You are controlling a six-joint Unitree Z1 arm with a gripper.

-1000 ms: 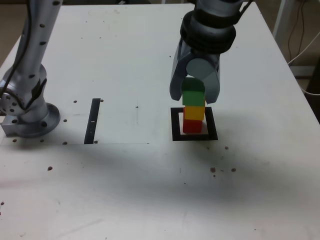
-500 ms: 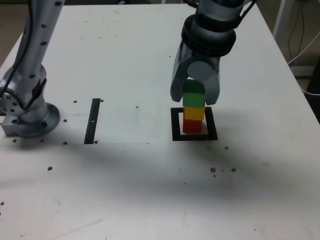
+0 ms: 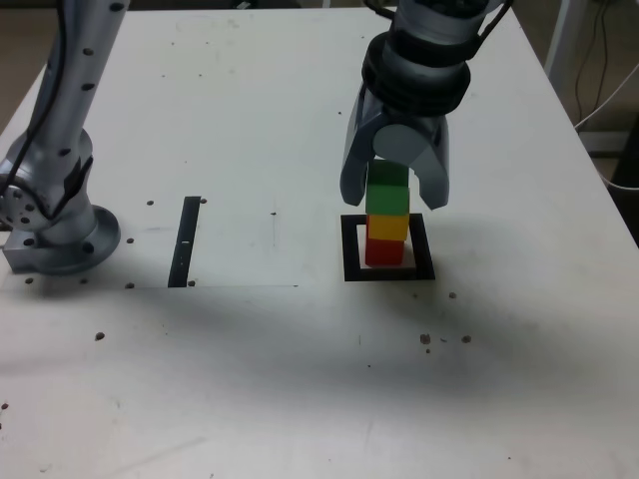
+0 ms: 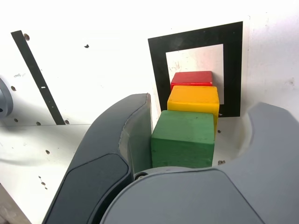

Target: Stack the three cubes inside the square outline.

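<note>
Grey two-fingered claw partly open around small matte green cube, right finger clear, left possibly brushing in exterior view. Green tops matte yellow cube, above matte red cube, inside thick black square outline. Cubes probably light, stiff; grip opposite side faces. White scuffed tabletop, dark floor beyond.
</note>
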